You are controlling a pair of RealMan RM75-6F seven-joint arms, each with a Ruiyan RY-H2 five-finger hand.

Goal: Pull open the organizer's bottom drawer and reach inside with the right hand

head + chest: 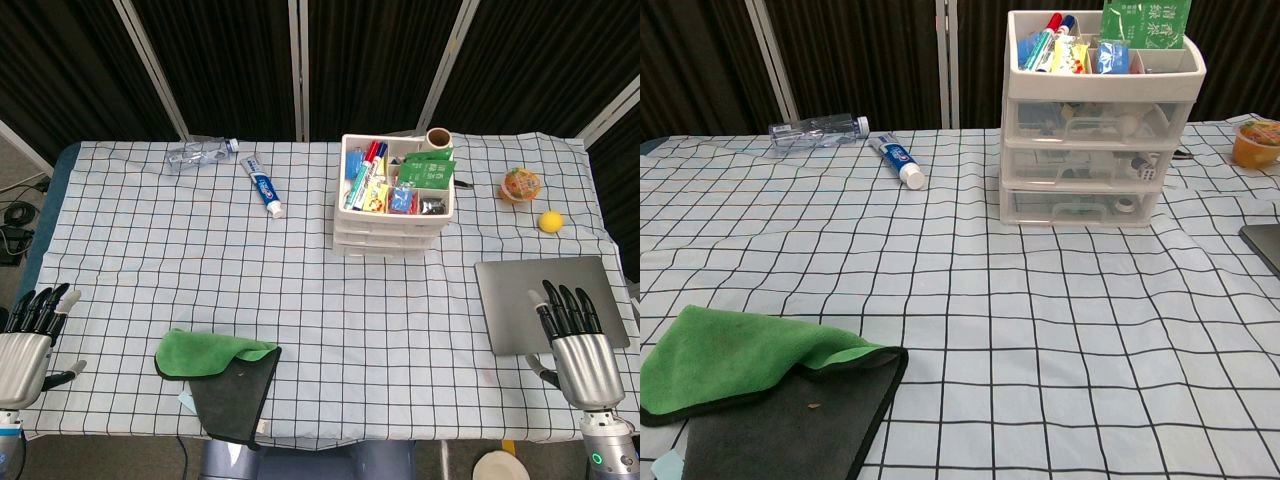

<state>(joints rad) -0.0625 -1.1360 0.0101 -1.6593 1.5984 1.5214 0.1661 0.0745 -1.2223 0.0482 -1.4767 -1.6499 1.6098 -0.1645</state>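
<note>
So the organizer (394, 195) sits toward the far edge of the table (330, 320), a bit right of its middle, and its drawer fronts face the near edge. The bottom drawer (1078, 208) is flush with the two above it, so nothing is pulled out yet. Its handle runs left-right, parallel to the far edge.

The right hand (575, 345) is down by the near right corner, fingers straight and slightly apart, holding nothing, resting over a grey pad (548, 300). The drawer lies ahead of it and off to its left. The left hand (25, 340) is at the near left corner, also empty with fingers spread, and it's clearly further from the organizer. So the right one is the closer pick, I'd say, reaching diagonally forward-left and coming in low at the front.
</note>
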